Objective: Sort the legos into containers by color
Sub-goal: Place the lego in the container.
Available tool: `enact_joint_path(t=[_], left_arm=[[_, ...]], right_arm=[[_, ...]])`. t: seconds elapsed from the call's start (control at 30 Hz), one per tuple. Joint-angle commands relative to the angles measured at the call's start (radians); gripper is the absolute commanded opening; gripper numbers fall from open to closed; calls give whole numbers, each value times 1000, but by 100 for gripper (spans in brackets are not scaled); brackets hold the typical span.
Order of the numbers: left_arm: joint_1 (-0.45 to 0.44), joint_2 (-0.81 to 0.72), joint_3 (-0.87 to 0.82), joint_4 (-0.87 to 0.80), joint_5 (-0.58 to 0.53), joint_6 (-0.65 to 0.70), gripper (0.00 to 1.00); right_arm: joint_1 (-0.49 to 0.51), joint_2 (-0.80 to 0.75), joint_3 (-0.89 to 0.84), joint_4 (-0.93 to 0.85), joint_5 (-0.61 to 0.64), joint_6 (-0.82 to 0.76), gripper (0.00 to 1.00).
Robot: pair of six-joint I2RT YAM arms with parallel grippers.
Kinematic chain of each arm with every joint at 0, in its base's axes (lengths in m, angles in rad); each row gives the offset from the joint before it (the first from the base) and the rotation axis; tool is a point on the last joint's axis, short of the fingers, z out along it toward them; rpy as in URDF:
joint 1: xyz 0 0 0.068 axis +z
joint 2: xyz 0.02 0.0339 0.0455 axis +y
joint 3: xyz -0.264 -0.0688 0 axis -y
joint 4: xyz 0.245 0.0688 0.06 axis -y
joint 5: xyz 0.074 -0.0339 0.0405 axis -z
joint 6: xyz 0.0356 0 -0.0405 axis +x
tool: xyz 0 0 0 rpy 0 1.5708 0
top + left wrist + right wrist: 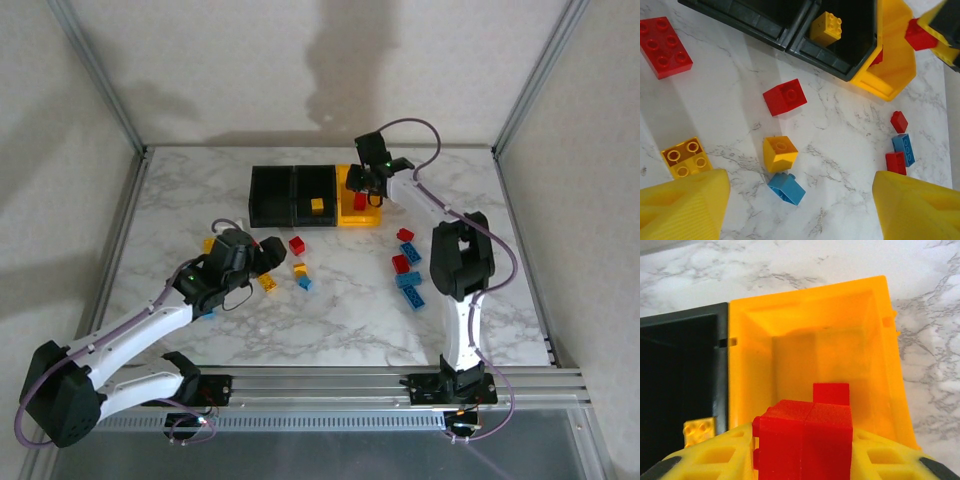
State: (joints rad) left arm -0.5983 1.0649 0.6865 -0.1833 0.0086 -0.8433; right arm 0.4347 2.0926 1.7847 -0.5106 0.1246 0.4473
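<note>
While clamped in the right gripper [805, 460], red lego [807, 427] directly over the yellow bin [752, 355].

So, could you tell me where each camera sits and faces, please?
Top external: above and behind the bases, looking down at the table, left gripper and right gripper showing.
Left wrist: on the left arm, facing down at legos, open yellow fingers at bottom.
Right wrist: above the yellow bin, looking in past its fingers holding a red brick.
Shared: all show the yellow brick in a black bin.
</note>
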Motion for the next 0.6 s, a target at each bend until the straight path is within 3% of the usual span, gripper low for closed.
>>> enact_joint_path(t=[0.0, 0.23, 0.57], left_arm=[[-12, 13, 25, 19, 5, -17, 75], [-20, 42, 30, 20, -4, -14, 75], [-25, 69, 37, 10, -14, -20, 75]], right_arm=[[-8, 71, 81, -47, -39, -13, 38], [-8, 145, 133, -41, -84, -2, 43], [-7, 121, 113, -20, -80, 5, 58]])
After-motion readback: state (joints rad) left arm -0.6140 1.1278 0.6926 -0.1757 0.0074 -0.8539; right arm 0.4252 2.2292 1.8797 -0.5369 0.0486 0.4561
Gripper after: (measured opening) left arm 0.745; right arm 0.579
